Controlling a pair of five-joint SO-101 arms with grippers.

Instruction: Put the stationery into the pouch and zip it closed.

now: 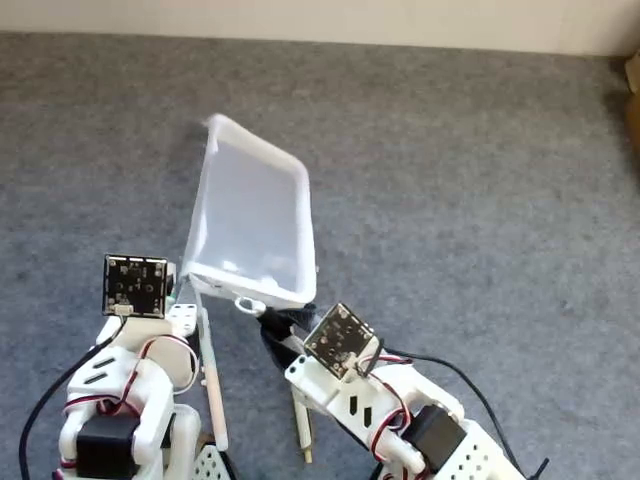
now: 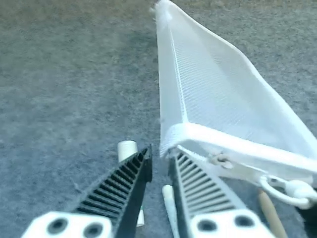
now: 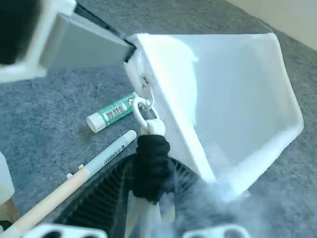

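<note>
The translucent white pouch (image 1: 252, 215) lies on grey carpet with its near, zipper end raised. My left gripper (image 2: 159, 153) is closing on the pouch's near corner (image 2: 168, 139), and in the high view it (image 1: 190, 282) sits at the pouch's left end. My right gripper (image 3: 151, 173) is shut on the black zipper pull (image 3: 151, 158), which hangs from a white ring (image 3: 141, 111) on the pouch (image 3: 233, 94). A green-and-white glue stick (image 3: 114, 113), a white pen (image 3: 106, 153) and a beige pencil (image 3: 44, 203) lie on the carpet below the raised end.
Grey carpet (image 1: 480, 180) stretches open to the right of and behind the pouch. The pencil (image 1: 302, 425) lies between the two arms. A long pale strip (image 1: 213, 380) lies beside the left arm. A pale wall edge (image 1: 320, 20) runs along the far side.
</note>
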